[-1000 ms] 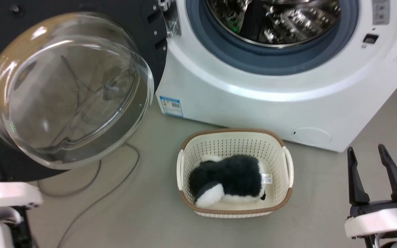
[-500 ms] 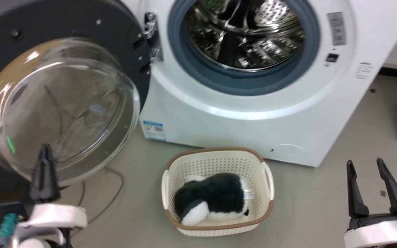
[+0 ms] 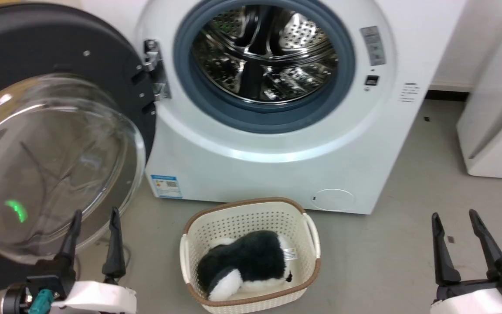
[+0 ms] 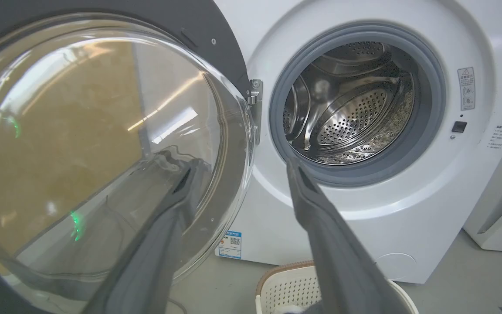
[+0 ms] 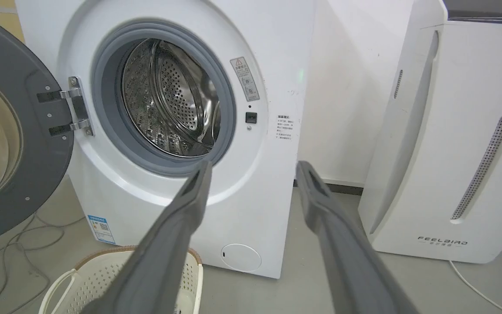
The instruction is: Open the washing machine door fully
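Glossy black rims the washing machine door (image 3: 55,148), which we find at nine o'clock in the head view, swung wide away from the drum opening and hanging on a metal hinge (image 3: 153,69) at its own three o'clock edge; its bulging clear glass bowl faces us and carries a small green glint; the washing machine (image 3: 277,165), a white box, stands at twelve o'clock, its perforated steel drum (image 3: 264,52) bare inside a grey gasket (image 3: 268,120); on its front we see a blue label (image 3: 166,186) at seven o'clock and a round cap (image 3: 333,199) at five o'clock; at six o'clock, on the grey floor (image 3: 386,261) just before the machine, sits a cream basket (image 3: 251,203) with a brown rim, and in it lies a black and white plush toy (image 3: 246,261); the left gripper (image 3: 95,213) rises at seven o'clock, its two dark fingers spread with nothing between them, tips before the lower edge of the glass bowl, and we cannot tell whether they touch it; the right gripper (image 3: 454,214) rises at four o'clock, fingers likewise spread and empty, well apart from the machine; in the right wrist view a white FEELBIRD appliance (image 5: 451,152) stands at three o'clock beside the machine, and thin cables (image 5: 15,235) lie on the floor at eight o'clock beneath the door.
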{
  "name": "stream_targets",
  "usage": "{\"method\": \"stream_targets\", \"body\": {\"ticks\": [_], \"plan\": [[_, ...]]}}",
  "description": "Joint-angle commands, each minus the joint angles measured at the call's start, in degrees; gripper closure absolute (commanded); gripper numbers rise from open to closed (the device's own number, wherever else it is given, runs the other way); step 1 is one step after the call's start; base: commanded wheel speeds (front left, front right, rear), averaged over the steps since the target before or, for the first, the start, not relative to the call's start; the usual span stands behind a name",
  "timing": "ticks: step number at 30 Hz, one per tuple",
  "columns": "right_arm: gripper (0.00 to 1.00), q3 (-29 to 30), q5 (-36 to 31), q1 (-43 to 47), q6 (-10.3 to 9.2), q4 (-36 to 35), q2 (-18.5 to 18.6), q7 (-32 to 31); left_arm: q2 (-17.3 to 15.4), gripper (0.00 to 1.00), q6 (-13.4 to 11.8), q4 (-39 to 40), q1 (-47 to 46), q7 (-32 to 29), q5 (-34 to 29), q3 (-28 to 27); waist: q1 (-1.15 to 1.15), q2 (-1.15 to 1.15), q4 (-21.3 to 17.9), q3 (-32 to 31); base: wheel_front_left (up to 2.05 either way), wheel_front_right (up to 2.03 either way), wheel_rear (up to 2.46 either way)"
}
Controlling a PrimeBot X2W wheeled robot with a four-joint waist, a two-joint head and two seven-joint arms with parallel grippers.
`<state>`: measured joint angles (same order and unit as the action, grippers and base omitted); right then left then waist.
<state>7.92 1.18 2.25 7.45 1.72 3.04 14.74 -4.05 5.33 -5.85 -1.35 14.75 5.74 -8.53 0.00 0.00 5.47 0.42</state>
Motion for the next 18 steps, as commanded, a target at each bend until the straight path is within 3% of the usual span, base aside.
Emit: {"method": "stream_targets", "body": {"ticks": [1,18], "plan": [[0.00,-0.29,0.37,0.74,0.03,-0.19,-0.16,0.26,0.33,0.00,0.38,-0.22,0.90,0.25,0.24,0.02,0.00,0.00,-0.87,-0.23,0.00,0.00,0.00],[0.00,-2.58,0.40,1.48,0.03,-1.84,-0.16,0.26,1.05,0.00,0.83,-2.79,2.04,0.25,0.59,1.25,0.00,0.00,-6.70,-0.41,0.00,0.00,0.00]]}}
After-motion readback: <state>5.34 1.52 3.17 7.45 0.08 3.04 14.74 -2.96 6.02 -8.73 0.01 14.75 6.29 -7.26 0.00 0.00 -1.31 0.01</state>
